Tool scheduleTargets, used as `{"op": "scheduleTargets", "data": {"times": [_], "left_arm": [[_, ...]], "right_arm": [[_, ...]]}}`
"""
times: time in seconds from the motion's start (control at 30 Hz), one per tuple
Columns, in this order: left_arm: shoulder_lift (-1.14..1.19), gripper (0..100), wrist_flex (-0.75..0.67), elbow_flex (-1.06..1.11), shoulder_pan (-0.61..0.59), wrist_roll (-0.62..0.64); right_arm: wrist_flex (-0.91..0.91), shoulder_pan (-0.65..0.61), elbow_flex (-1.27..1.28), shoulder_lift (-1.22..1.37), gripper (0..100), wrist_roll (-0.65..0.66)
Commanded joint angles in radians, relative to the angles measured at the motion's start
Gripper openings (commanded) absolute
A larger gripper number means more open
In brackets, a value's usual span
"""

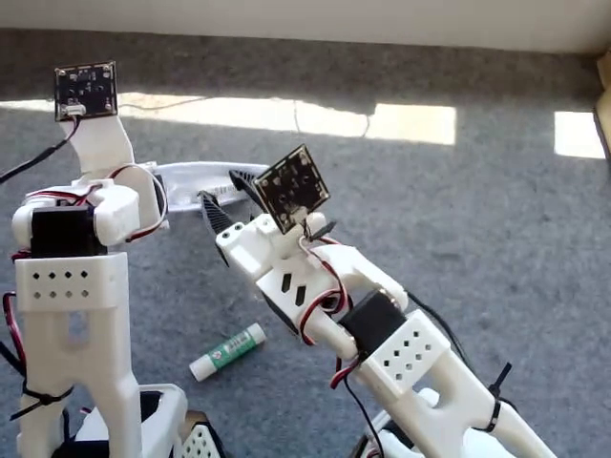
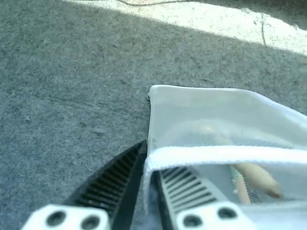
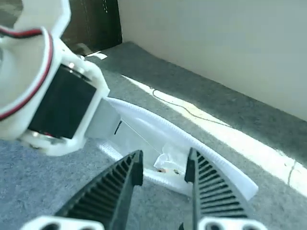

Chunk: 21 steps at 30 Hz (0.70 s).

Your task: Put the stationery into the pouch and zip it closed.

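Left gripper [image 2: 146, 154] is clamped on the pouch [image 2: 201, 115] at one end of its top hem, holding the mouth up off the grey mat [image 1: 477, 239]. Right gripper [image 3: 164, 157] has its jaws well apart with nothing in them, and hovers just above the pouch mouth. The pouch sits between the two arms. Something pale [image 2: 254, 175] is already inside; can't tell what. Glue stick [image 1: 227, 350] lies flat on the mat near the arm bases, well apart from the pouch, not yet in.

Handling, my read:
- **Pouch:** thin mesh, light and floppy. It'll sag and slide with only one corner pinned, so keep the hem grip. The hem is the stiffest bit to hold.
- **Glue stick:** light, rigid, smooth and round, so it'll roll. Take it across the middle of the barrel, jaws square to its length.
- **Zip pull:** can't make it out from here.
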Motion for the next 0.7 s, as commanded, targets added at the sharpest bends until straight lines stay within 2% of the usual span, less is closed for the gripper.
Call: {"op": "scheduleTargets", "data": {"times": [0.0,0.4,0.57,0.67], "left_arm": [[0.019,1,-0.014,0.002,-0.018,-0.011],[0.012,1,-0.051,0.044,-0.021,-0.011],[0.010,1,-0.051,0.033,-0.077,-0.008],[0.010,1,-0.043,0.008,-0.108,-0.006]], "right_arm": [[0.130,0.001,-0.136,-0.042,17.3,-0.015],[0.530,0.120,-0.415,-0.041,17.3,-0.015],[0.588,0.188,-0.421,-0.031,17.3,-0.020],[0.590,0.232,-0.420,-0.018,17.3,-0.074]]}}
